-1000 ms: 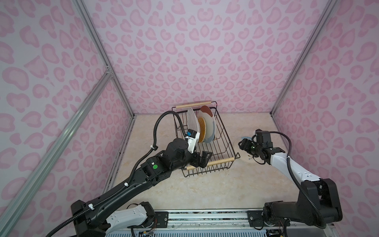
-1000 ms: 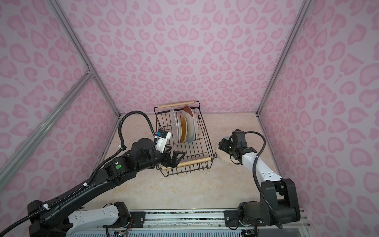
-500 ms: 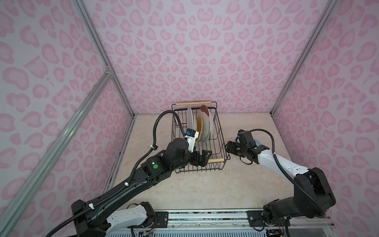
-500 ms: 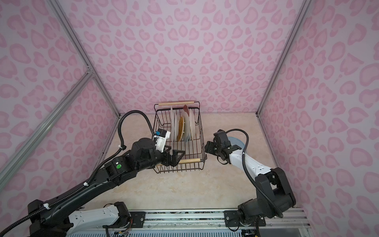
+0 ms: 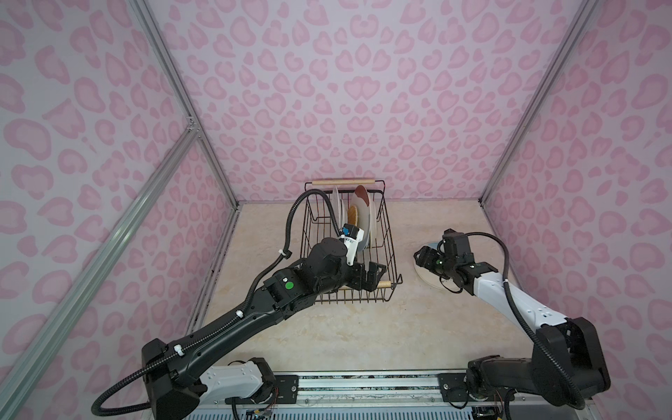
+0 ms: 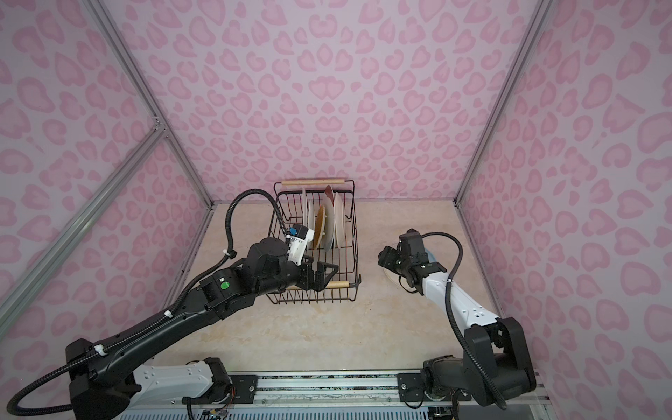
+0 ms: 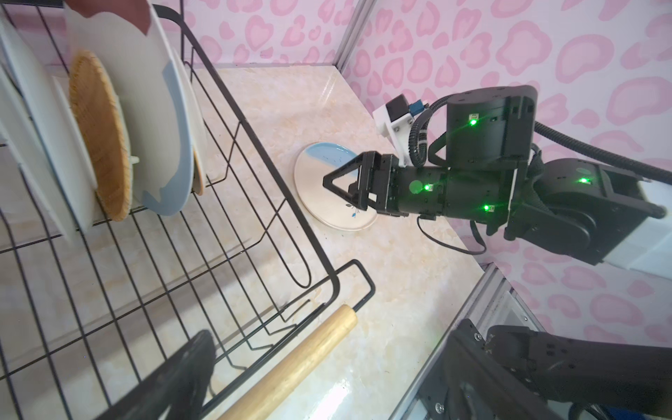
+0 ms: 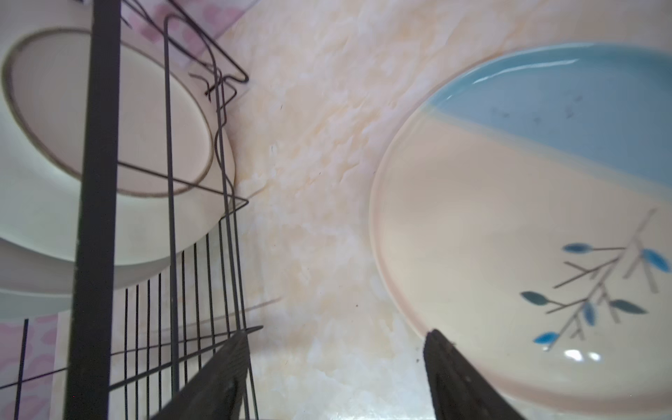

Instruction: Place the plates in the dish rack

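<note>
- In both top views the dish rack [image 5: 388,240] is sitting mid-table [image 5: 327,334], with several plates [image 6: 332,222] standing on edge in its far half.
- The left gripper [image 5: 371,278] is hovering at the rack's near wooden handle [image 5: 384,284] with its jaws spread wide and clasping nothing.
- The right gripper [image 6: 383,256] is reaching over the cream-and-blue plate [image 5: 425,282], which is lying flat just right of the rack.
- In the left wrist view, the woven-look plate [image 7: 100,138] and the colour-blocked plate [image 7: 152,109] are standing in the rack. The right gripper's jaws are parted above the sprig plate.
- In the right wrist view, its fingers [image 8: 218,374] are standing apart, holding nothing, with bare table between them. One tip is overlapping that plate's rim; I cannot tell if it is touching.
</note>
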